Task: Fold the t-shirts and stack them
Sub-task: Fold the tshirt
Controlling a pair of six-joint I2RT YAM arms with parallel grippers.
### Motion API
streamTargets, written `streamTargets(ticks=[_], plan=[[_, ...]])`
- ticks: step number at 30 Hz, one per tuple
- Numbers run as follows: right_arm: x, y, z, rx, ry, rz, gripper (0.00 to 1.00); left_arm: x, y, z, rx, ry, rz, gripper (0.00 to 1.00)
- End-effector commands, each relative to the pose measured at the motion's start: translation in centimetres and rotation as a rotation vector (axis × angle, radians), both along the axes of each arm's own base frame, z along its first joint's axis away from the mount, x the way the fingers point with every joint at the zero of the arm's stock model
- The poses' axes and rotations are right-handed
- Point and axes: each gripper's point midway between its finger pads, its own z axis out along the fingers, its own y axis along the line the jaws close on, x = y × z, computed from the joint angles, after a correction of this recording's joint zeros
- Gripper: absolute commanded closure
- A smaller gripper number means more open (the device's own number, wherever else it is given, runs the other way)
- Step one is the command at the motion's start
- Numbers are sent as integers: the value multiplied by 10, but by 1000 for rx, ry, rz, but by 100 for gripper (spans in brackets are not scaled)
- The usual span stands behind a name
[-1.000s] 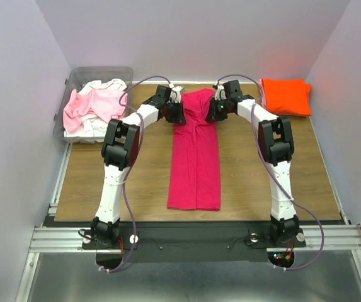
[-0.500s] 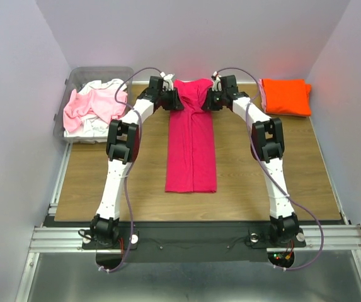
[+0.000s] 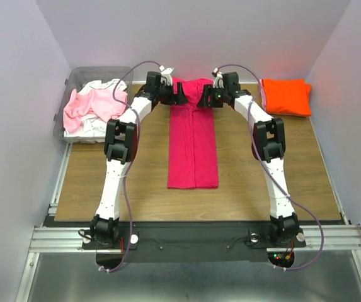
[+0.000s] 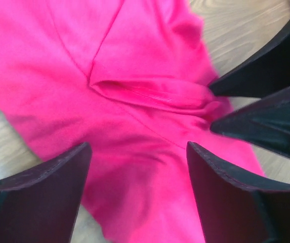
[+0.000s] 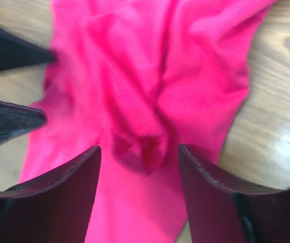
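The magenta shirt (image 3: 193, 148) is lying as a long narrow strip down the middle of the counter (image 3: 104, 182). The left hand (image 3: 179, 98) and right hand (image 3: 206, 99) are hovering over its far end, fingers spread apart (gripping nothing).

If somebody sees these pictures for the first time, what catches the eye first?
The magenta-pink t-shirt, folded into a long narrow strip, lies down the middle of the table. At its far end the left gripper and the right gripper stand over it, jaws open. A folded orange t-shirt glows at the far right corner; a clear bin of pale t-shirts stands far left.
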Motion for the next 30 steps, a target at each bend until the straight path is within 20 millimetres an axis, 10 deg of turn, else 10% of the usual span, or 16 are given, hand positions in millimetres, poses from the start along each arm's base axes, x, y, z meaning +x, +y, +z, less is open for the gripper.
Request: streamTargets(ticks=[1, 2, 6, 8, 12, 18, 26, 30], plan=[[-11, 5, 135, 68, -221, 83, 30, -4, 11, 197, -36, -422, -5, 6], [-14, 2, 151, 62, -249, 79, 26, -16, 17, 241, -31, -517, -3, 5], [-47, -15, 233, -1, -429, 102, 20, -56, 36, 279, 58, -631, -10, 4], [-61, -22, 230, -41, -431, 112, 12, -84, 48, 323, 94, -759, -8, 4], [-95, -42, 246, -137, -497, 119, 8, -123, 85, 348, 134, -874, 137, 6], [-197, -53, 244, -267, -601, 393, 0, -198, 83, 284, 360, -796, -216, 6], [-356, -40, 106, -412, -368, 757, 14, -351, 72, 134, 511, -815, -643, 8], [-381, -41, 63, -443, -328, 818, 35, -405, 58, 69, 561, -817, -814, 35]])
